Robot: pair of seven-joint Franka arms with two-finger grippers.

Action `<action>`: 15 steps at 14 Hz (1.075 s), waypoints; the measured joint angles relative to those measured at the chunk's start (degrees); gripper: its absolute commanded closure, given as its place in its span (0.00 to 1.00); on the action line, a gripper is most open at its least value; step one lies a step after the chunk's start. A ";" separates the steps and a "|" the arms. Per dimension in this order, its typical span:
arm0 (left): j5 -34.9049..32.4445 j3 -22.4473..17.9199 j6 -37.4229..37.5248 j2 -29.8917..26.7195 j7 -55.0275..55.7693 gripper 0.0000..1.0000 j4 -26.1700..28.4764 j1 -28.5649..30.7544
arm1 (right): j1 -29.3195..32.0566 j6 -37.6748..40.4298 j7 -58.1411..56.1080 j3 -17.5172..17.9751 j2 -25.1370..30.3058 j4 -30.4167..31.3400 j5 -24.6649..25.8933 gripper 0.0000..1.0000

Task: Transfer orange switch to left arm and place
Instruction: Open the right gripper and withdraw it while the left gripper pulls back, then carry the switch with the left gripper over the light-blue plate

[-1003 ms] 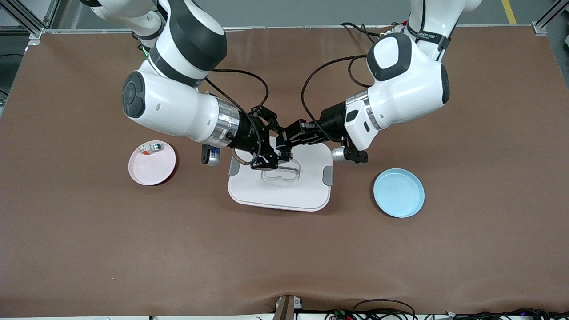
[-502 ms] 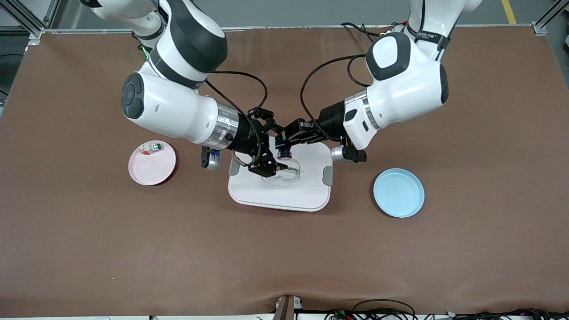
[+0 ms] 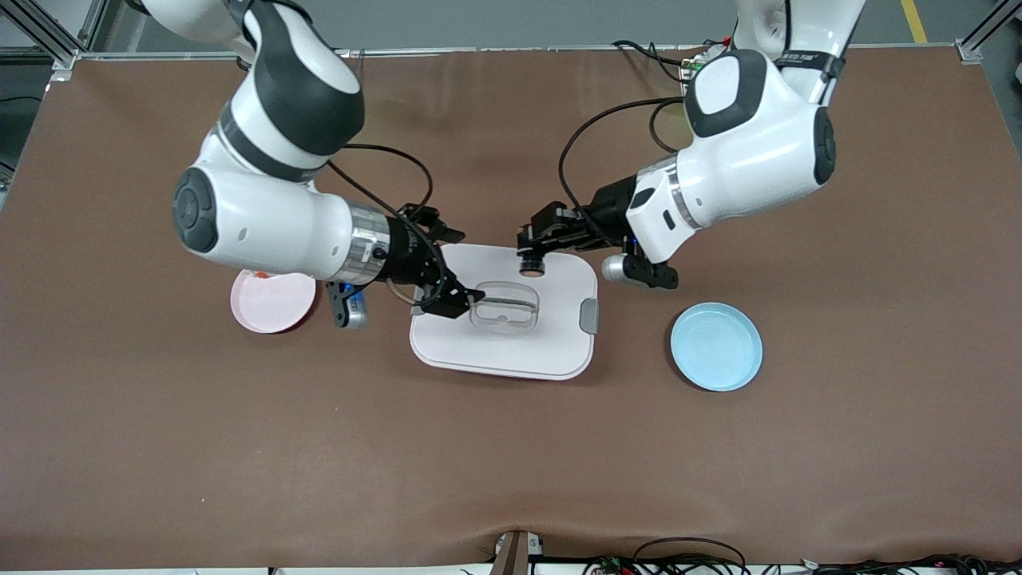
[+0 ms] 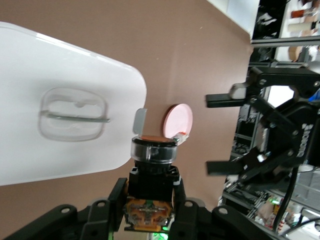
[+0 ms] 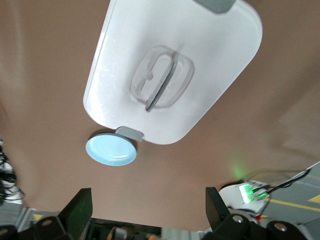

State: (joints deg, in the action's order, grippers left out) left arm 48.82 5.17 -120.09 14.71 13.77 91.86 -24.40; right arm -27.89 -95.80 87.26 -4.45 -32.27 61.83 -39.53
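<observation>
Pulling apart now: a second ago both grippers met over the box [image 3: 503,323] lid, now my right gripper [image 3: 461,302] sits back over the box edge toward the right arm's end, my left gripper [image 3: 533,249] back toward its own end. Right fingers [image 5: 79,212] spread wide with nothing between them (they were a bit less open a second ago). Left gripper is clamped on the orange switch [image 4: 152,172], so the switch is mine on the left now, up in the air over the box edge nearest the arm bases.

Switch look: black blocky body, orange bands at the gripped end, clear ring and a flat orange face at the free end.

Pink plate [image 3: 273,300] is now partly covered by the right arm in the front view. Blue plate [image 3: 716,346] unchanged, box unchanged.
</observation>
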 measured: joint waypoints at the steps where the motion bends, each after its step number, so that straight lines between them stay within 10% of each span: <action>1: -1.24 -0.03 2.14 -0.39 0.14 1.00 -0.10 0.71 | 1.11 2.10 -3.09 -0.11 0.00 -0.05 0.11 0.00; 15: -28.68 -0.33 27.71 -2.67 22.85 1.00 -7.73 5.90 | 14.99 27.44 -64.70 -0.66 2.58 -2.07 30.87 0.00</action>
State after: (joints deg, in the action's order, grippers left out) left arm 20.14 4.84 -92.38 12.04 36.62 84.12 -18.50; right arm -12.90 -68.36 22.56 -5.12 -29.70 59.76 -8.67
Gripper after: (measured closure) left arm 0.586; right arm 0.000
